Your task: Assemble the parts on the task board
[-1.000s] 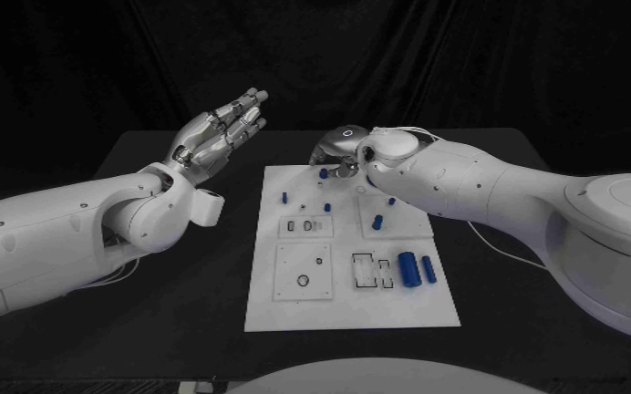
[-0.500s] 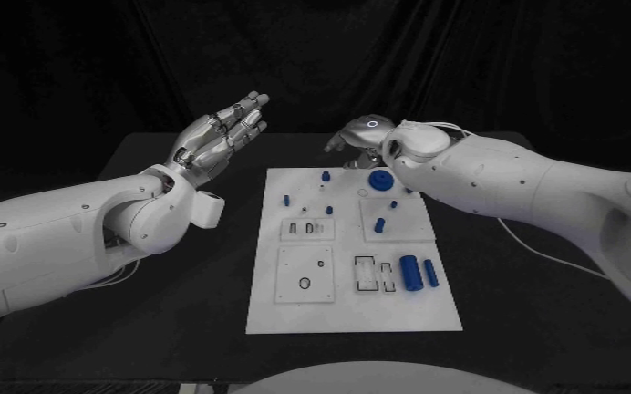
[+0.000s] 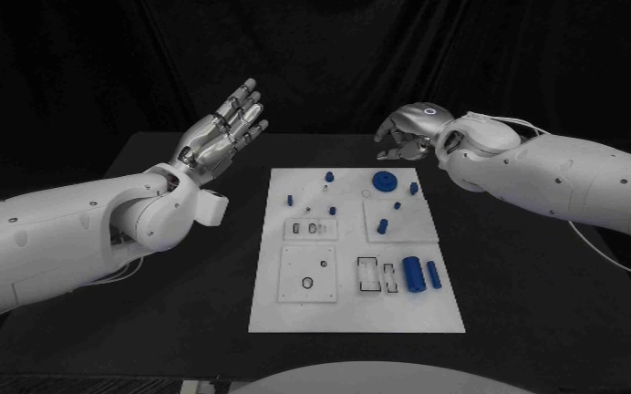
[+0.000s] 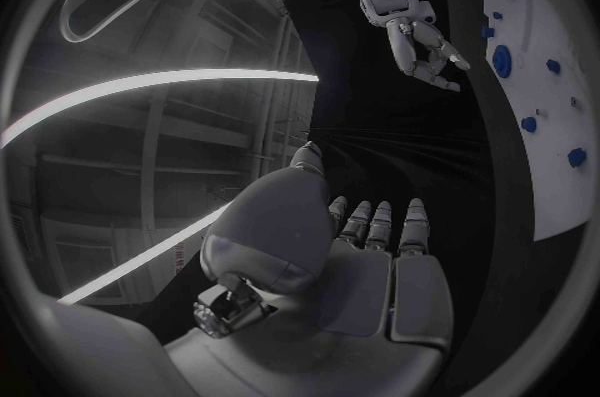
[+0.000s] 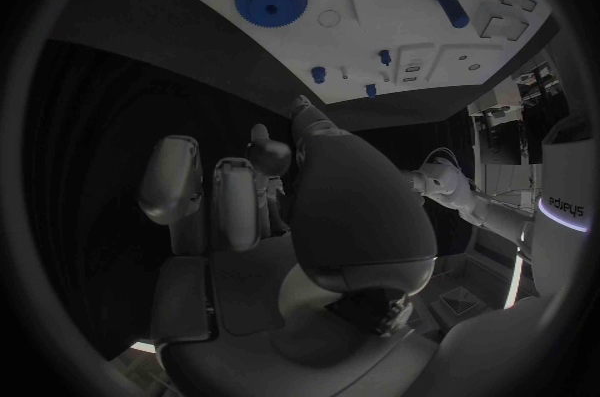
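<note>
Left robot hand [image 3: 223, 129] raised flat, fingers apart, empty; right robot hand [image 3: 410, 131] curled, empty, beyond the board [image 3: 355, 312]; gear [image 3: 384, 181] sits at its far edge, risking a knock if the hand drops.

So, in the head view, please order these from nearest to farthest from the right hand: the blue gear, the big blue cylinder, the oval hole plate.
From the right hand:
1. Blue gear, at the far end of the task board, just below the hand.
2. Big blue cylinder, on the board's right side, nearer the robot.
3. Oval hole plate, on the board's left side, farthest.
</note>
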You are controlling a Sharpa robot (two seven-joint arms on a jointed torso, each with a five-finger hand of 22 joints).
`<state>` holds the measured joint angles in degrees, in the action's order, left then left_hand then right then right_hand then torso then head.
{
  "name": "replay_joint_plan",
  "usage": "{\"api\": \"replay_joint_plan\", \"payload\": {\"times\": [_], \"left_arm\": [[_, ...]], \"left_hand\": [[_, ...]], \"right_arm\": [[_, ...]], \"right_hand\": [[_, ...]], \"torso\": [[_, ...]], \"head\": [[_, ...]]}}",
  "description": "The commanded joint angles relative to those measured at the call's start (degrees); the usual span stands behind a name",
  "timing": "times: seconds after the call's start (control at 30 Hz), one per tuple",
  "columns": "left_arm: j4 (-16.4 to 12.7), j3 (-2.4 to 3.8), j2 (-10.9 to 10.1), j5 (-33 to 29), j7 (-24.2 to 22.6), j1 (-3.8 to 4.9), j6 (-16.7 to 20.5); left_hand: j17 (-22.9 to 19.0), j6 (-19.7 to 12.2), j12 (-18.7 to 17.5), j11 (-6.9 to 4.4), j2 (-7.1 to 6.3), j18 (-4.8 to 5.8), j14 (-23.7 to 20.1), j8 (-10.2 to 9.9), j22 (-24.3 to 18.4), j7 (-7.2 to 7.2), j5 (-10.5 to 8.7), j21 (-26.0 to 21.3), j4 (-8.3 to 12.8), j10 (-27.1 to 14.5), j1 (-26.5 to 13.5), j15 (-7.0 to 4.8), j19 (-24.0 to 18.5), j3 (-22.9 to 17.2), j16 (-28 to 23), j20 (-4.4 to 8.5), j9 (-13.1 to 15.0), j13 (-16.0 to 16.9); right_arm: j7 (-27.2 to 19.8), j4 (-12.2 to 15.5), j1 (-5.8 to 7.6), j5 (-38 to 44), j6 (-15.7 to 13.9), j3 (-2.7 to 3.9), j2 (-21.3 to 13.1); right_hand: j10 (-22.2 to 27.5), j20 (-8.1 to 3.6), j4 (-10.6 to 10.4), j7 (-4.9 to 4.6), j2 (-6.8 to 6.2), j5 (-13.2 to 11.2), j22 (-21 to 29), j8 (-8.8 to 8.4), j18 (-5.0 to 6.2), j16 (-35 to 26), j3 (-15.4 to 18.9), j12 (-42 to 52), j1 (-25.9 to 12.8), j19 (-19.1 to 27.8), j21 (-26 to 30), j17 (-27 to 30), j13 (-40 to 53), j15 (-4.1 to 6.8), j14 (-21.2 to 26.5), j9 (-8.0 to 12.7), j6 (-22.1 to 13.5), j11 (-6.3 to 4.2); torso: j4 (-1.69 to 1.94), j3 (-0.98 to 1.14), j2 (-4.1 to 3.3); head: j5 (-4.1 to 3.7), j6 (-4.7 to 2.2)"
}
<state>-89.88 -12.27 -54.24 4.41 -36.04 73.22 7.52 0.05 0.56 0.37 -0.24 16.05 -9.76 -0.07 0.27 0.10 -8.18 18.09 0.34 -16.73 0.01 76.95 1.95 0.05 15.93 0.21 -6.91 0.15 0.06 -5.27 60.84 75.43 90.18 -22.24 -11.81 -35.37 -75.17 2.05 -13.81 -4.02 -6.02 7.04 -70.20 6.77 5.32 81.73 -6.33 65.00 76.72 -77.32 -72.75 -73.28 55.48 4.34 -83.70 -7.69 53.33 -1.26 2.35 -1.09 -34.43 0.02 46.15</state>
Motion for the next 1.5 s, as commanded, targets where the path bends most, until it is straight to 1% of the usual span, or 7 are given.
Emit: {"api": "replay_joint_plan", "payload": {"times": [0.03, 0.27, 0.3, 0.63, 1.07, 1.3, 1.5], "left_arm": [[0.1, 0.06, 0.1, 0.0, -1.7, -0.09, 2.0], [0.3, 0.06, 0.2, 0.0, -2.1, -0.24, 2.6], [0.3, 0.06, 0.2, 0.0, -2.1, -0.25, 2.5], [0.2, 0.07, 0.1, 0.0, -2.2, -0.32, 1.9], [0.3, 0.07, 0.0, 0.0, -1.9, -0.53, 0.7], [0.3, 0.07, -0.1, 0.0, -1.6, -0.78, 0.0], [0.3, 0.07, -0.2, 0.0, -1.4, -0.87, -0.3]], "left_hand": [[-0.1, -0.6, -0.4, -1.31, 0.37, 1.27, 0.1, -0.3, -0.1, -0.35, -5.54, -0.3, -0.1, 0.0, -3.9, -1.04, -0.1, 1.3, -0.2, 1.56, -0.2, -0.1], [-0.1, -0.6, -0.4, -2.24, 0.42, 1.76, 0.1, -0.3, -0.1, -1.85, -6.40, -0.3, -0.1, 0.0, -5.2, -1.19, -0.1, 1.3, -0.2, 2.20, -0.2, -0.1], [-0.1, -0.6, -0.4, -3.04, 0.48, 1.87, 0.1, -0.3, -0.1, -3.05, -5.90, -0.3, 0.0, 0.0, -5.2, -0.99, -0.1, 1.1, -0.2, 2.09, -0.2, -0.1], [-0.1, -0.6, -0.4, -2.81, 0.28, 1.43, 0.1, -0.3, -0.1, -2.19, -0.56, -0.3, 0.1, 0.0, -1.8, -0.31, -0.1, -0.8, -0.2, 0.87, -0.2, -0.1], [-0.1, 1.0, -0.4, -2.48, 0.15, 0.22, 0.1, 0.1, -0.1, 2.95, 6.01, -0.3, 0.0, 0.0, 2.5, -0.30, -0.1, -2.2, -0.2, -0.45, 0.2, -0.1], [-0.1, 1.7, -0.4, -2.33, 0.10, -0.17, 0.1, 0.3, -0.1, 4.95, 7.26, -0.3, 0.0, 0.0, 3.5, -0.28, -0.1, -2.4, -0.2, -0.98, 0.4, -0.1], [-0.1, 2.4, -0.4, -1.80, 0.07, -0.33, 0.1, 0.5, -0.1, 5.66, 7.92, -0.3, 0.0, 0.0, 4.0, -0.21, -0.1, -2.5, -0.2, -1.28, 0.5, -0.1]], "right_arm": [[3.6, 0.8, -0.13, -4.2, 2.0, 0.03, -0.8], [6.2, 0.9, -1.06, -5.1, 5.4, 0.02, -2.0], [6.5, 0.9, -1.20, -5.1, 5.9, 0.02, -2.0], [9.1, 0.2, -3.05, -5.1, 9.1, 0.02, -1.6], [10.1, -1.2, -5.04, -3.2, 8.7, 0.03, 0.2], [9.6, -2.1, -5.49, -2.7, 7.7, 0.03, 1.0], [9.2, -2.7, -5.59, -2.7, 7.3, 0.03, 1.5]], "right_hand": [[-2.6, 0.08, -0.8, 0.02, 0.06, 0.1, -4.7, 0.31, -1.18, 3.9, 0.4, 7.8, -0.7, -2.2, -3.8, -8.4, 9.2, 0.12, -3.5, -0.8, 0.1, -0.05], [-7.5, -0.14, -1.6, 0.16, -0.31, 2.1, -12.4, 0.42, -3.00, 8.3, 0.7, 15.4, -1.0, -6.9, -10.6, -16.7, 19.1, 0.24, -6.3, -2.0, -0.5, -0.16], [-8.5, -0.17, -1.7, 0.18, -0.40, 2.3, -13.4, 0.46, -3.27, 8.3, 0.7, 16.8, -1.0, -7.6, -11.5, -16.7, 21.0, 0.25, -6.3, -2.2, -0.6, -0.18], [-14.8, 0.00, -2.7, -0.05, -2.19, 2.9, -19.1, 0.16, -5.06, 8.3, 0.2, 25.0, -2.6, -12.0, -16.6, -16.7, 34.5, 0.04, -6.3, -3.4, -2.1, 0.04], [-14.8, 0.12, -2.1, -0.24, -2.08, 3.6, -19.8, -0.04, -5.32, 8.3, -0.5, 25.0, -1.6, -12.7, -17.2, -16.7, 34.5, -0.08, -6.3, -3.8, -3.0, 0.27], [-14.8, 0.31, -1.0, -0.46, -1.37, 11.1, -19.8, 0.18, -5.32, 8.3, -1.1, 25.0, -0.3, -12.7, -17.2, -16.7, 34.5, -0.24, -6.3, -4.6, -3.3, 0.52], [-14.8, 0.36, -0.5, -0.51, -1.22, 14.0, -19.8, 0.14, -5.32, 8.3, -1.4, 25.0, -0.2, -12.7, -17.2, -16.7, 34.5, -0.28, -6.3, -5.1, -3.8, 0.55]], "torso": [[0.08, -0.06, 0.24], [0.01, -0.04, 0.35], [0.01, -0.05, 0.34], [0.12, -0.11, 0.17], [0.10, -0.13, 0.25], [0.14, -0.13, 0.22], [0.12, -0.12, 0.21]], "head": [[-0.34, 0.22], [-0.50, 0.59], [-0.50, 0.66], [-0.49, 0.31], [-0.49, 0.71], [-0.43, 0.72], [-0.39, 0.89]]}}
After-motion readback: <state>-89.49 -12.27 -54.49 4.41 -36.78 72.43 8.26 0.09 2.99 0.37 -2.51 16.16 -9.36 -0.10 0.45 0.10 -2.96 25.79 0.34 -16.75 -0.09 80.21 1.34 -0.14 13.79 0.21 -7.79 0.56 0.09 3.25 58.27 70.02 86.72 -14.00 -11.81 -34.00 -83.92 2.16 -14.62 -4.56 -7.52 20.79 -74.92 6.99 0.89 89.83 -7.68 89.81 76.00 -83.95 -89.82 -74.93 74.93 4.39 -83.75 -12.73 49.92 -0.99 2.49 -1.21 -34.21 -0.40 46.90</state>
